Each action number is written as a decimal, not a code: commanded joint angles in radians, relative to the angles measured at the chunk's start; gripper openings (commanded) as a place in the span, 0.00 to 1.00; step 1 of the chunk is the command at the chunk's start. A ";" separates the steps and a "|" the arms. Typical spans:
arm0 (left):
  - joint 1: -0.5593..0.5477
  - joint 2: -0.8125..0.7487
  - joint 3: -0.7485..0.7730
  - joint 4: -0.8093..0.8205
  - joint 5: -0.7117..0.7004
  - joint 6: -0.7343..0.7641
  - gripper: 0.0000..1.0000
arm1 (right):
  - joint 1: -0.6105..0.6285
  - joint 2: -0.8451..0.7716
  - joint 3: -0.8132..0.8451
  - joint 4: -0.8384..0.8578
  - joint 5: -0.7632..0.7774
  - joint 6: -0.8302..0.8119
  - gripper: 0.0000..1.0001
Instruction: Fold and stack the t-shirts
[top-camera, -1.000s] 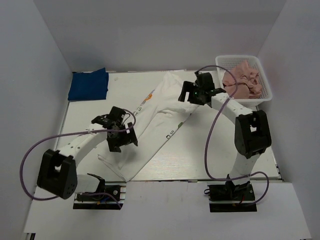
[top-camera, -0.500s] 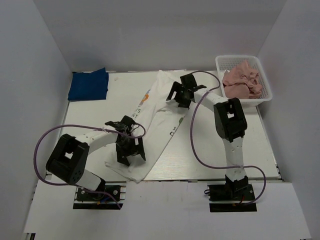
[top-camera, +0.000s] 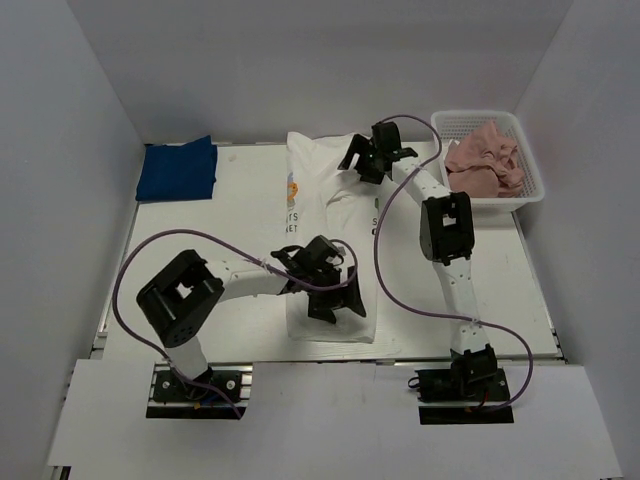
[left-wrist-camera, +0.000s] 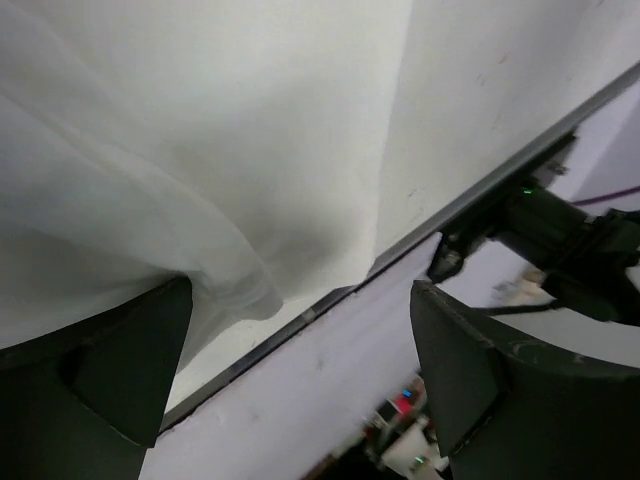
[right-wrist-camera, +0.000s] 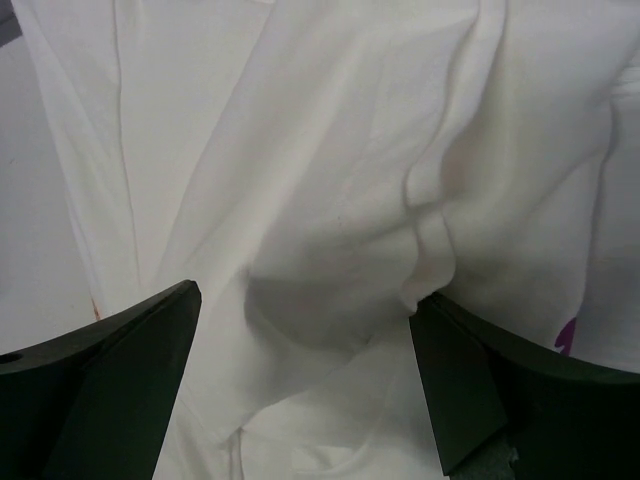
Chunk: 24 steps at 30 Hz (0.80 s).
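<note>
At the far left corner of the white worktop (top-camera: 200, 250), a plain royal-blue cloth t-shirt (top-camera: 177, 170) lies folded into a flat rectangle, well apart from everything else.

In the middle lies a white cloth t-shirt (top-camera: 325, 215) with a colourful cartoon print and black lettering. It is stretched as a long band from the far edge of the worktop to the near one, with the print along its left side. The left pincer (top-camera: 338, 305) sits low over the near end of this shirt. In the left wrist view its jaws stand spread wide (left-wrist-camera: 300, 370), with the shirt's near edge (left-wrist-camera: 200, 120) bulging beside one finger and bare worktop (left-wrist-camera: 500, 90) on the other side. It has hold of nothing.

The right pincer (top-camera: 358, 165) is at the shirt's far end. Its jaws are also wide apart (right-wrist-camera: 300, 380), straddling rumpled white folds (right-wrist-camera: 330, 150) without clamping them.

At the far right stands a white plastic mesh basket (top-camera: 535, 192), and a crumpled dusty-pink cloth t-shirt (top-camera: 485, 160) is heaped inside it.
</note>
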 joint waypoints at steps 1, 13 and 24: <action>-0.076 -0.073 0.054 -0.103 -0.216 0.030 1.00 | -0.011 -0.092 -0.029 -0.053 -0.014 -0.136 0.90; -0.089 -0.401 -0.036 -0.499 -0.656 0.033 1.00 | 0.026 -0.772 -0.612 -0.123 0.133 -0.181 0.90; 0.016 -0.426 -0.255 -0.357 -0.566 0.062 1.00 | 0.217 -1.346 -1.456 -0.079 0.065 -0.040 0.90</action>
